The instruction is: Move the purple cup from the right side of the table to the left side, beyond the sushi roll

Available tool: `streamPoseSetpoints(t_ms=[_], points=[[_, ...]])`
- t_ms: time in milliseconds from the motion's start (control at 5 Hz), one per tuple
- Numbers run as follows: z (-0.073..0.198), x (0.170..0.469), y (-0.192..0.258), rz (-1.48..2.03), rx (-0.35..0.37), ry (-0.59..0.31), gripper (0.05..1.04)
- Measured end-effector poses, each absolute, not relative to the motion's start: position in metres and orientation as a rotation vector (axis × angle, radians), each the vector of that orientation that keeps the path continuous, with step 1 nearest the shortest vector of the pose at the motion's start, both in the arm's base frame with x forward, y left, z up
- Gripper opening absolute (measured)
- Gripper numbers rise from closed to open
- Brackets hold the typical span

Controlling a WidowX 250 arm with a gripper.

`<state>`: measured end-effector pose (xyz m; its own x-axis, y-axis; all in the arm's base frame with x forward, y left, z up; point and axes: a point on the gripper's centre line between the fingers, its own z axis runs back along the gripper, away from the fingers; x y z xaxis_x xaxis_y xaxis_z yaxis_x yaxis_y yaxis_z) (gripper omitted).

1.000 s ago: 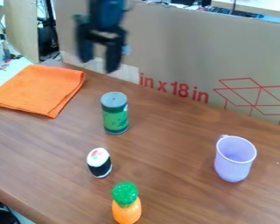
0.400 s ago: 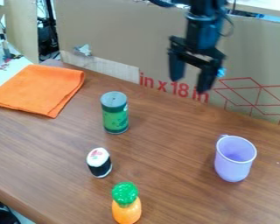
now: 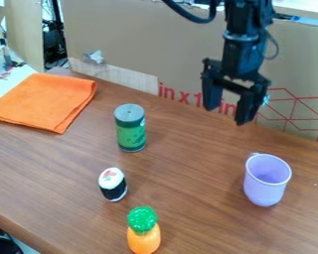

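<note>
At the far left corner of the table point(image 3: 188, 198), an orange cloth point(image 3: 45, 101), folded flat. Next, toward the near edge, a toy sushi roll point(image 3: 113, 184), upright, black around the side and white on top. Slightly right of it and nearer the far edge, a green canister point(image 3: 131, 131) with a gray lid, standing upright. Close to the near edge, an orange toy pineapple point(image 3: 143, 238) with a green top. Farther right, over the far edge, the black gripper point(image 3: 226, 114), pointing down, fingers apart. Toward the right edge, a light purple cup point(image 3: 266, 188), upright, nearest to the gripper yet well apart from it.
</note>
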<state>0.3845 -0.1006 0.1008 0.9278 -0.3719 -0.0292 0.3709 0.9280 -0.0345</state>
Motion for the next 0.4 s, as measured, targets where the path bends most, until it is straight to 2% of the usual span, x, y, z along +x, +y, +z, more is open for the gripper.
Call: streamPoseSetpoints(t_ms=[400], points=[[0.107,0.370,-0.124,-0.450,-0.036,-0.017,1.001]])
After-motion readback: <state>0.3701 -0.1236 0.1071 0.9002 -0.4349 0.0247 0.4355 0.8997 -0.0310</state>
